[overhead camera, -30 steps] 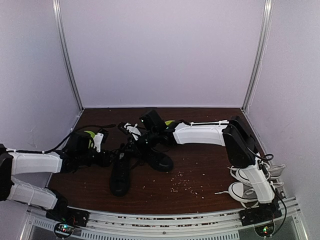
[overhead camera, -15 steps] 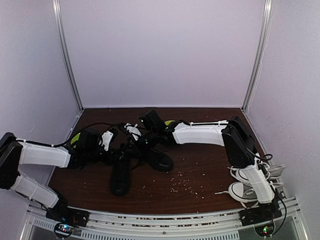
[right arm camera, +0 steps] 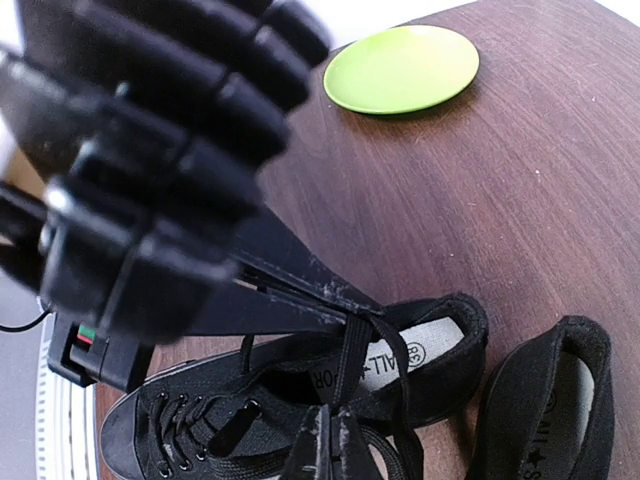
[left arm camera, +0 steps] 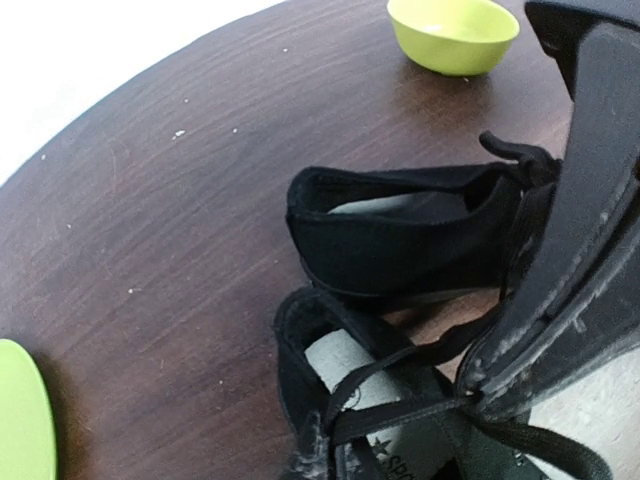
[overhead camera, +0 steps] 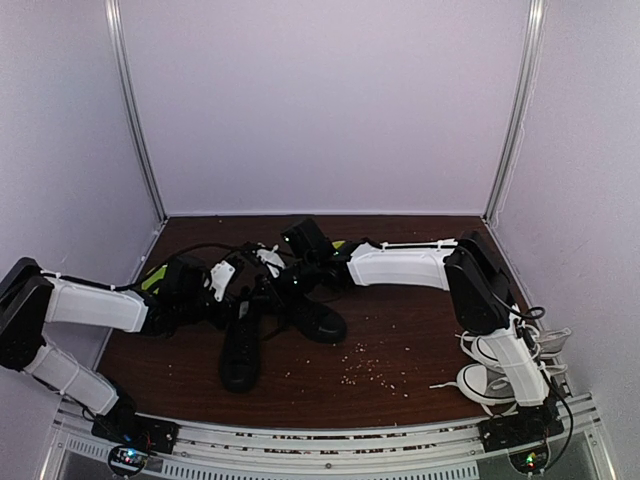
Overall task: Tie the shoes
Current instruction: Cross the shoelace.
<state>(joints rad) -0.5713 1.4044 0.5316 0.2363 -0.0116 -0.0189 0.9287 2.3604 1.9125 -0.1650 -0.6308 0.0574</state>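
Shoes (overhead camera: 240, 350) meet both grippers at the laces: left gripper (left arm camera: 468, 398) and right gripper (right arm camera: 332, 440), jaws pressed together, each pinch a thin, limp lace (left arm camera: 400, 410) — best held near its end. Light, soft canvas may drag when tugged — the pair lies just right of the green plate (right arm camera: 400, 68).

Left gripper (overhead camera: 258, 293) and right gripper (overhead camera: 284, 277) crowd the shoes (overhead camera: 240, 355) — no gap between. Bare table (overhead camera: 410, 310) lies rightward, up to the white sneakers (overhead camera: 490, 380).
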